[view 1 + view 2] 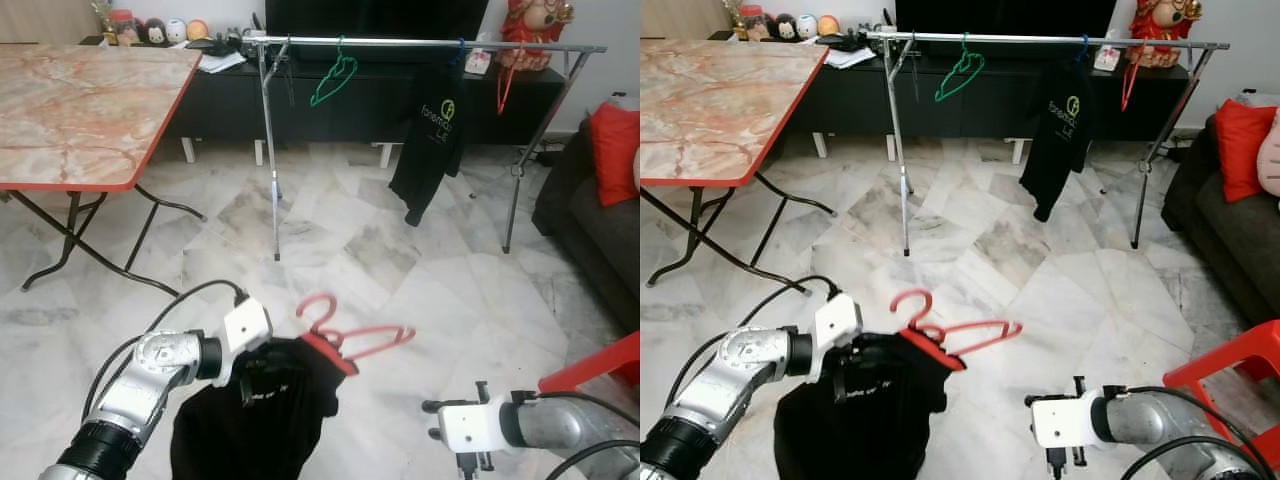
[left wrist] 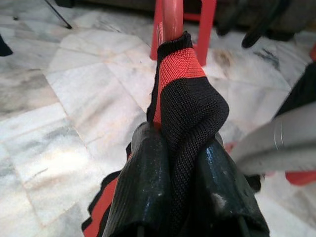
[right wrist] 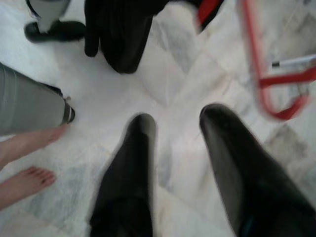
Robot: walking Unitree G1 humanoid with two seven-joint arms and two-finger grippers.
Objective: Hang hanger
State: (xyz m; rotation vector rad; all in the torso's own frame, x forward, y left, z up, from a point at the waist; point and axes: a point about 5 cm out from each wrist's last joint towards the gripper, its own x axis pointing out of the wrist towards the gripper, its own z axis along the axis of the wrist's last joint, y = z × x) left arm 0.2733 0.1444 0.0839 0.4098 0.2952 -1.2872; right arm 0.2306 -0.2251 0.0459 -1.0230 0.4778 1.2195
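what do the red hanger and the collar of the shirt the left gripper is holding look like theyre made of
Red hanger: likely plastic, judging by its smooth, evenly coloured, slightly glossy rod. Collar: ribbed knit fabric in red and black, with the stitch rows plainly visible where the left gripper pinches it.

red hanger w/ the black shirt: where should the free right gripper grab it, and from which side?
Probably the bare shoulder bar of the red hanger, coming from the robot's right. That end juts out of the black shirt uncovered, toward the right gripper, whose fingers are open. The left gripper already pinches the collar, and the hook should stay free for the rail.
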